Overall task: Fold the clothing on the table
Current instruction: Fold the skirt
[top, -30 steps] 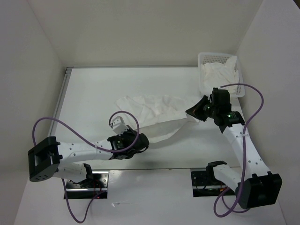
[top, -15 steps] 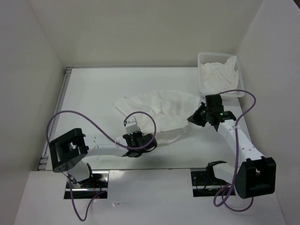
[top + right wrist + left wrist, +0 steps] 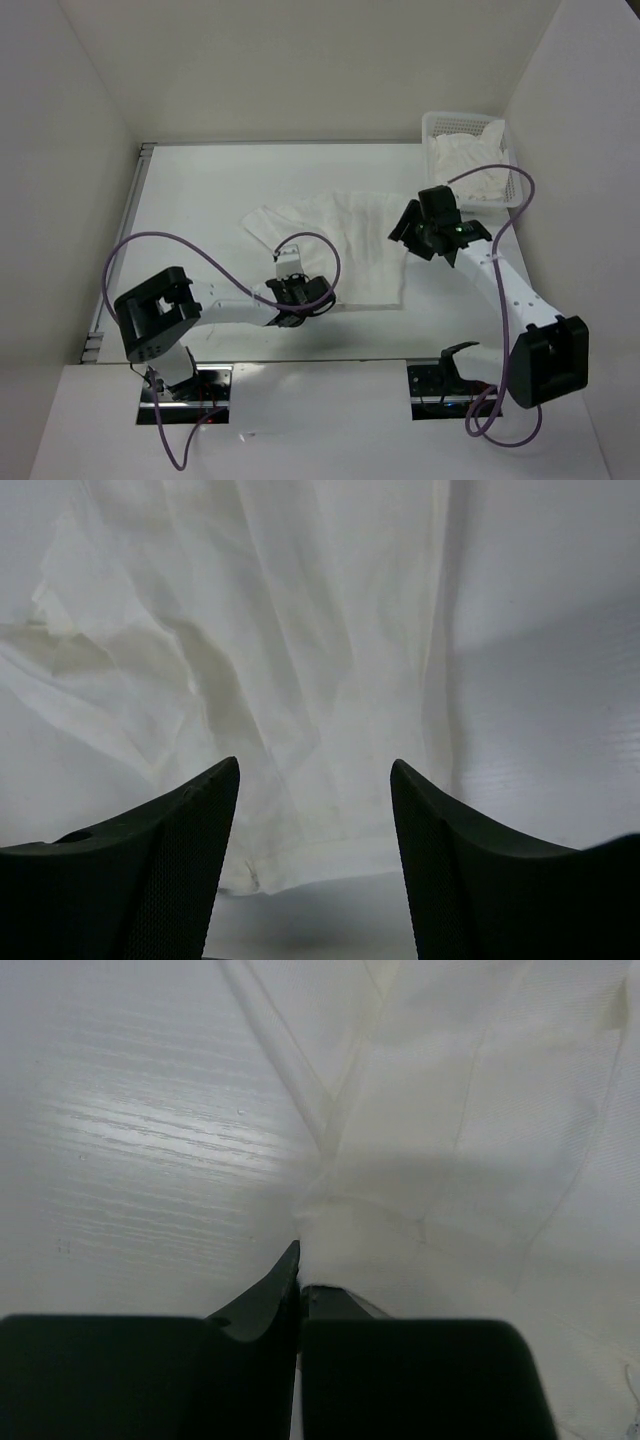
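Black left tool point(image 3: 300, 1285) pinches the clothing point(image 3: 345, 245); right tool point(image 3: 312, 820) gapes.
Left tool's jaws are pressed together on a bunched near edge; right tool hangs wide over the garment's right edge, gripping nothing. Clothing lies spread across the middle of the table point(image 3: 200, 190).

Counter point(image 3: 200, 190): one, broad, flat and white.
Clothing point(image 3: 340, 235): one white garment, lying on the counter.
Basket point(image 3: 432, 130): one, white mesh, at the counter's far right corner.
Cloth heap point(image 3: 465, 160): one, white, in the basket.
Arms: two, the left arm point(image 3: 225, 305) and the right arm point(image 3: 505, 285).
Jaws: two pairs, one pair per arm.
Fingers point(image 3: 170, 850): two black ones per pair, so four in all; each wrist view shows its own two.
Cables: two, both purple, the left cable point(image 3: 165, 237) and the right cable point(image 3: 488, 168).
Base plates: two, metal, the left plate point(image 3: 205, 385) and the right plate point(image 3: 430, 385).
Walls: three, white, one of them the back wall point(image 3: 300, 70).
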Robot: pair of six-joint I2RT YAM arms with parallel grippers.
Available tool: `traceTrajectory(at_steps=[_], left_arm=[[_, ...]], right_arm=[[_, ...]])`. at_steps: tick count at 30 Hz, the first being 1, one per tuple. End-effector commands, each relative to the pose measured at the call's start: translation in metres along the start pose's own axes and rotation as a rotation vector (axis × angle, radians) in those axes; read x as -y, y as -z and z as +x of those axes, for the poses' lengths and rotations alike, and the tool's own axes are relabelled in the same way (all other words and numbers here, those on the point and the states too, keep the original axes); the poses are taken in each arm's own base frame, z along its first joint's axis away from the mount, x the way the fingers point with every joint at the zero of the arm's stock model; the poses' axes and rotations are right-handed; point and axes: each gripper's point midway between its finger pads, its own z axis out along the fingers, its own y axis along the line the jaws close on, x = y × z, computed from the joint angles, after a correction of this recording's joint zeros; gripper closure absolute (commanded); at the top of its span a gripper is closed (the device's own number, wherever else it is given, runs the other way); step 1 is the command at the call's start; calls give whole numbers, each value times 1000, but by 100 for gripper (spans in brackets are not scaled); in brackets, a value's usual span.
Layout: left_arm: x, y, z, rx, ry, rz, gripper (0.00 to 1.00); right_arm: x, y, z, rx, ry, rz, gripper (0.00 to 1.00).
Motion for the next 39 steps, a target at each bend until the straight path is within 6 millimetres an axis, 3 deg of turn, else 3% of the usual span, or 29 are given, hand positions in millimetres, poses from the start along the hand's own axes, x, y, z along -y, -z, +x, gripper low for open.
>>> traceTrajectory(at_steps=[1, 7, 11, 15, 18, 23, 24, 31, 38, 39], left_arm=[[13, -3, -13, -10, -24, 32, 100], [-4, -19, -40, -54, -42, 29, 100], [-28, -34, -65, -70, -21, 2, 100], [-37, -44, -75, -81, -14, -4, 100], [-33, -45, -81, -69, -11, 14, 100], [-26, -52, -80, -90, 7, 50, 100], [-33, -61, -78, -104, 7, 30, 100], [-41, -72, -89, -119, 32, 47, 100], [-50, -73, -89, -133, 52, 60, 100], [-50, -73, -89, -133, 52, 60, 100]], right_arm=[[-7, -1, 28, -94, 132, 44, 32], [-13, -12, 86, -204, 311, 125, 32], [-24, -15, 106, -201, 468, 186, 32], [-22, -21, 118, -181, 589, 243, 32], [-23, -20, 122, -168, 644, 259, 32], [-42, -11, 135, -136, 731, 232, 32], [-45, -9, 141, -126, 767, 233, 32], [-37, -8, 168, -144, 856, 264, 32], [-20, -13, 179, -135, 891, 347, 32], [-26, -11, 180, -122, 884, 346, 32]])
